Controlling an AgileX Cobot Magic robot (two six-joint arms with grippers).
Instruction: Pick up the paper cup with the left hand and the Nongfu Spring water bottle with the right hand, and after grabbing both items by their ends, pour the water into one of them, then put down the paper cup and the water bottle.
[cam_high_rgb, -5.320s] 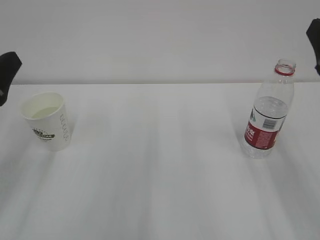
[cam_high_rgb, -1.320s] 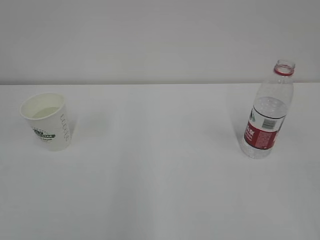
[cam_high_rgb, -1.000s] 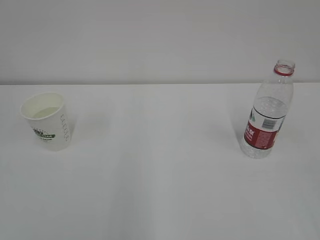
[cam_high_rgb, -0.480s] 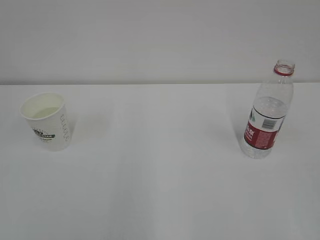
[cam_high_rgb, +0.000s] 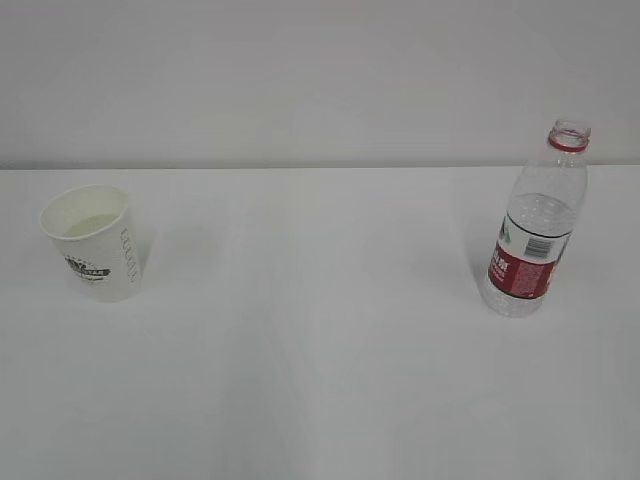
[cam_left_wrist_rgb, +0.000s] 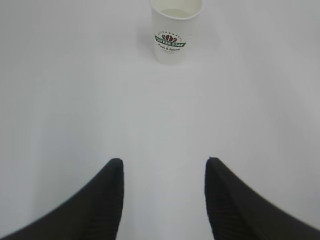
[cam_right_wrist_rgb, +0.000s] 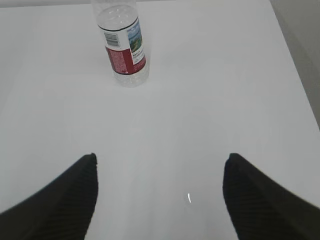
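Note:
The paper cup (cam_high_rgb: 93, 240) stands upright at the left of the white table, with water (cam_high_rgb: 88, 224) low inside it. In the left wrist view the paper cup (cam_left_wrist_rgb: 175, 31) is far ahead of my left gripper (cam_left_wrist_rgb: 164, 162), which is open and empty. The Nongfu Spring water bottle (cam_high_rgb: 535, 220) stands upright and uncapped at the right, partly filled. My right gripper (cam_right_wrist_rgb: 160, 159) is open and empty, well short of the water bottle (cam_right_wrist_rgb: 123, 45), which sits ahead and to the left. Neither arm shows in the exterior view.
The white table (cam_high_rgb: 320, 350) stretches between cup and bottle. Its right edge (cam_right_wrist_rgb: 295, 65) runs along the right of the right wrist view. A plain wall (cam_high_rgb: 320, 80) rises behind the table.
Both arms, seen at the frame edges several seconds ago, have left the exterior view. Over the last second cup and bottle stay still.

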